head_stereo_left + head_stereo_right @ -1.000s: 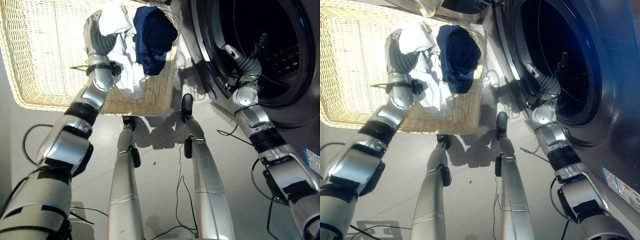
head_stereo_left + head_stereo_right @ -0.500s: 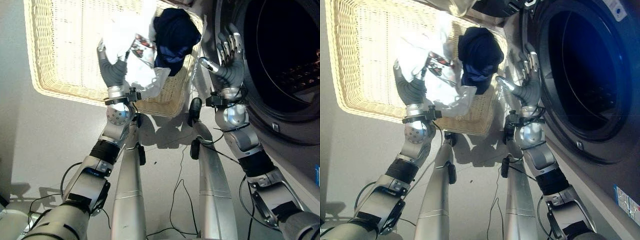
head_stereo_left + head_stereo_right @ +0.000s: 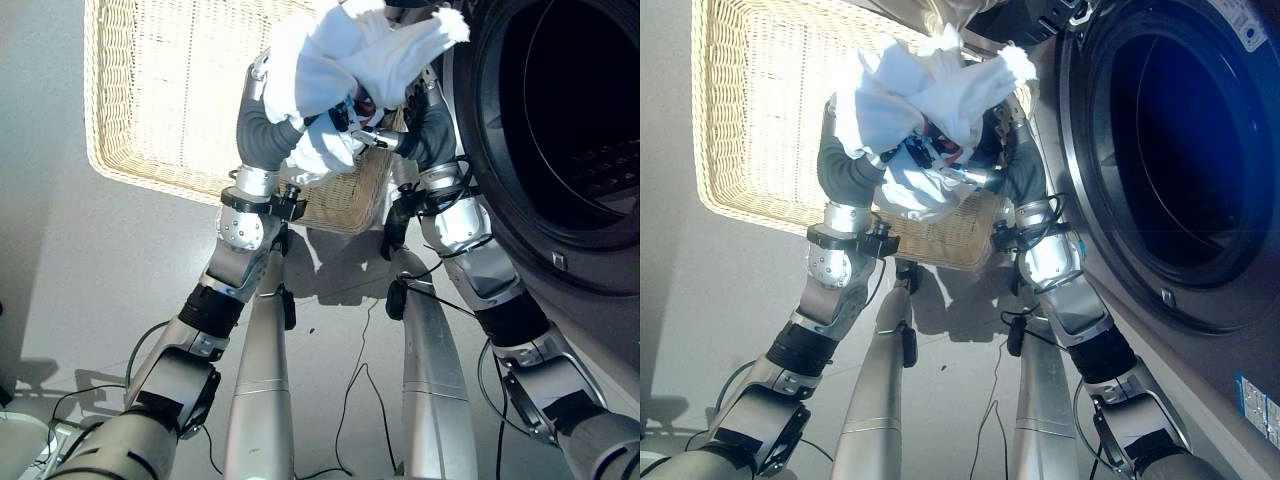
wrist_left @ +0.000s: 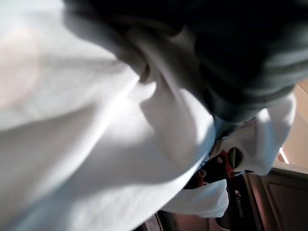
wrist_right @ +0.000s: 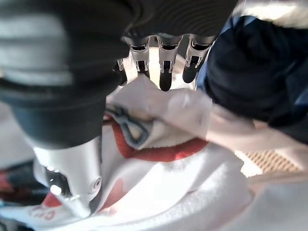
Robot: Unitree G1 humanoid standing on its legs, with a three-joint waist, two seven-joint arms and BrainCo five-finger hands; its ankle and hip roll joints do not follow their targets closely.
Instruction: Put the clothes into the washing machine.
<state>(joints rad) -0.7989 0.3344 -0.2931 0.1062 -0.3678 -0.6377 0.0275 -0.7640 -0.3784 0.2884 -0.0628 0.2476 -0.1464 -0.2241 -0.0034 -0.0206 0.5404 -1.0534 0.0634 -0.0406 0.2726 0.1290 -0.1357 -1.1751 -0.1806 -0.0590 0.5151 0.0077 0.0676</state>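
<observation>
A: Where is the white garment [image 3: 345, 60]?

B: It is bunching above the wicker basket [image 3: 160, 110], left hand [image 3: 268, 135] curling round it, right hand [image 5: 159, 62] pressing with straightish fingers.

A: Risk?

B: It may be snagging short of the washing machine [image 3: 560, 130] opening on the right, its loose corners dangling.

- White garment [image 3: 340, 60], upper centre: soft matt cloth, crumpled.
- Basket [image 3: 160, 120], upper left: pale woven wicker, rough.
- Washing machine [image 3: 480, 190], right: glossy dark door ring with smooth metallic trim.
- Floor [image 3: 90, 270]: smooth, matt grey.

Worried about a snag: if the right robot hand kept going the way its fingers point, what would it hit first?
Probably the white garment right before the right robot hand.
</observation>
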